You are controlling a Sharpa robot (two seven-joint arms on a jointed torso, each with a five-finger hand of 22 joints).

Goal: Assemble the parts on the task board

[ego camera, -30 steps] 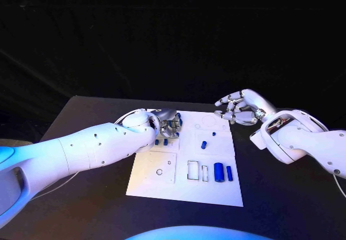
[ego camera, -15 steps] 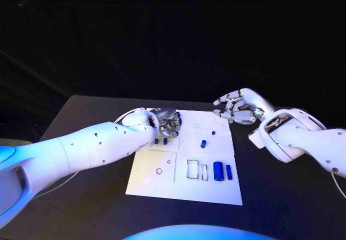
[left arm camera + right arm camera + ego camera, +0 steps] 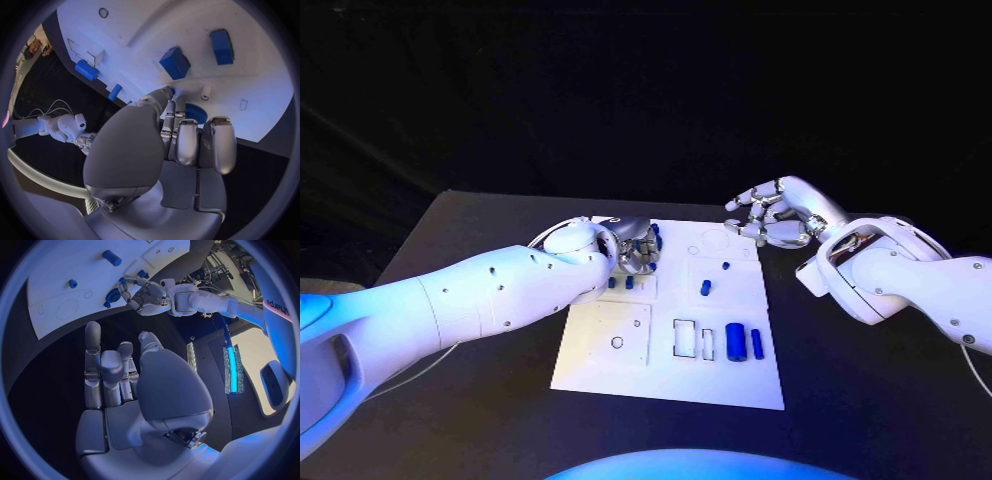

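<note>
Board lies mid-surface. Left hand at its 11 o'clock corner, fingers curled over a blue gear; whether it grips, I cannot tell. Right hand hovers at 1 o'clock, fingers loosely curled, holding nothing. Cylinder at 4 o'clock.

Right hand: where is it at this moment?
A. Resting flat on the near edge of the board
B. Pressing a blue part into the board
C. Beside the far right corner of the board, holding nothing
C: the right hand hovers off the task board's far right corner, fingers curled and empty.
</note>
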